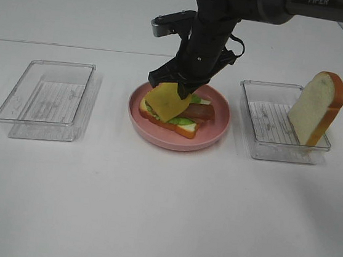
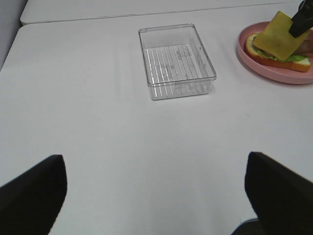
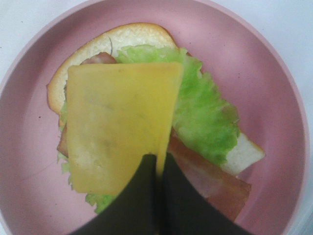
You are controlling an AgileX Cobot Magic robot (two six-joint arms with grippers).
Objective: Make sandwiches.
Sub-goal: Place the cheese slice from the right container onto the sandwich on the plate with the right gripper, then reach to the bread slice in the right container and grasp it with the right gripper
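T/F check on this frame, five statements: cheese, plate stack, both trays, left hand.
1. The right hand is shut on the yellow cheese slice, held above the stack. True.
2. The pink plate holds a bread slice with lettuce and bacon. True.
3. The second bread slice lies flat on the table. False: it stands leaning in the right clear tray.
4. The left clear tray holds a cheese slice. False: nothing shows in it.
5. The left hand grips the lettuce. False: its jaws stand open over bare table, holding nothing.
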